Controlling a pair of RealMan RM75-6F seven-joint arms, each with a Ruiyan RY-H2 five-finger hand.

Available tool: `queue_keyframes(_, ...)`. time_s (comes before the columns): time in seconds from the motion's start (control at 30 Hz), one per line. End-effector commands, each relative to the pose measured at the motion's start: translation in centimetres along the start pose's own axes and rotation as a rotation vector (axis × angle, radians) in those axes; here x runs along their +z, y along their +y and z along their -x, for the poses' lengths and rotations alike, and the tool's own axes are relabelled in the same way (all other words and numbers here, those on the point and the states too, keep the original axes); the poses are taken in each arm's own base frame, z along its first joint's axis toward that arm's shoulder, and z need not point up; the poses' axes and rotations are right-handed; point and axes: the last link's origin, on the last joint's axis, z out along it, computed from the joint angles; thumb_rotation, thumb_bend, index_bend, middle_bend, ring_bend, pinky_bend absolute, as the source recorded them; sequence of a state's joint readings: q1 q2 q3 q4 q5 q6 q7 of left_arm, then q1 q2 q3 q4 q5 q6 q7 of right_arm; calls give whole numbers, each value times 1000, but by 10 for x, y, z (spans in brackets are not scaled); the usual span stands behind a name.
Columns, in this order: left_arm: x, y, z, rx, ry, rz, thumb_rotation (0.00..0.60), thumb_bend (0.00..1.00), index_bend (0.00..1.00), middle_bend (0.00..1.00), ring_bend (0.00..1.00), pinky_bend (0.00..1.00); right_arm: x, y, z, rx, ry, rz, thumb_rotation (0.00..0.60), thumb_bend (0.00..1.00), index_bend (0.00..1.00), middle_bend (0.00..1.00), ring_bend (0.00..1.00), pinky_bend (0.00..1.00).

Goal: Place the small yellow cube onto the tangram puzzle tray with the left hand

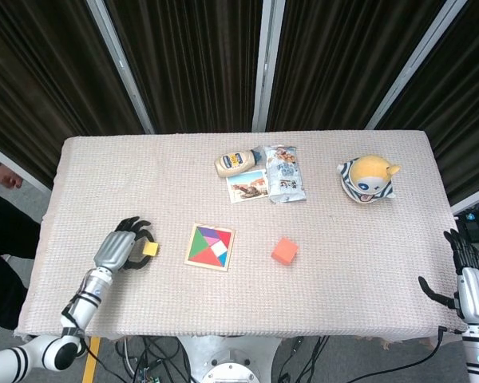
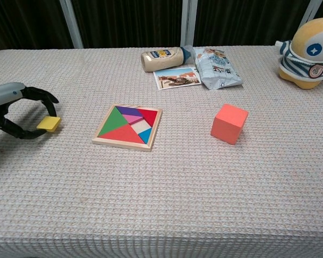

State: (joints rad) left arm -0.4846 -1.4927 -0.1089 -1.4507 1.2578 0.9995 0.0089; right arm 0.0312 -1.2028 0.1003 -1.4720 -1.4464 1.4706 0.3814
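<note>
The small yellow cube (image 1: 150, 249) (image 2: 48, 124) is pinched between the dark fingertips of my left hand (image 1: 124, 249) (image 2: 13, 107), near the table's left side and just above the cloth. The tangram puzzle tray (image 1: 205, 266) (image 2: 121, 144), a wooden square filled with coloured pieces, lies flat to the right of the cube, a short gap away. My right hand (image 1: 467, 279) hangs off the table's right edge with its fingers apart and holds nothing; the chest view does not show it.
An orange cube (image 1: 284, 251) (image 2: 229, 123) sits right of the tray. At the back lie a mayonnaise bottle (image 1: 235, 163) (image 2: 161, 58), a photo card (image 1: 247, 187) (image 2: 176, 77) and a snack bag (image 1: 286, 174) (image 2: 215, 67). A yellow plush toy (image 1: 369, 179) (image 2: 310, 45) stands at the back right.
</note>
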Motion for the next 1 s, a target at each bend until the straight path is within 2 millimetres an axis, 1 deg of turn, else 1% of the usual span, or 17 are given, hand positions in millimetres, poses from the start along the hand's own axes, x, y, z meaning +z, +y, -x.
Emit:
queue_keyframes(0.03,3,11,-10,31,16,68,600,355,432,147,0,45,1,0,0,3,-2,0,600,176,0,0,0,0)
queue_keyframes(0.1,8,20,-10,83,1,130,600,355,431,151,0,52,2,-1,1,16,-6,3,600,176,0,0,0,0)
queue_keyframes(0.2,21,33,-11,153,-29,208,600,353,430,152,0,59,4,-2,1,30,-7,7,600,176,0,0,0,0)
queue_keyframes(0.33,41,49,-19,152,-40,279,600,354,429,153,0,59,5,-5,0,28,-10,6,600,176,0,0,0,0)
queue_keyframes(0.47,52,55,-24,167,-45,341,600,354,430,153,0,58,4,-10,3,12,-30,-1,600,176,0,0,0,0)
queue_keyframes(0.6,63,56,-27,227,-54,383,600,355,431,152,0,53,4,-16,7,3,-48,-6,600,176,0,0,0,0)
queue_keyframes(0.77,66,64,-27,257,-75,437,600,355,432,152,0,49,5,-20,8,3,-55,-6,600,176,0,0,0,0)
queue_keyframes(1.0,66,72,-16,339,-130,518,600,356,437,153,0,45,8,-27,8,12,-55,-35,600,176,0,0,0,0)
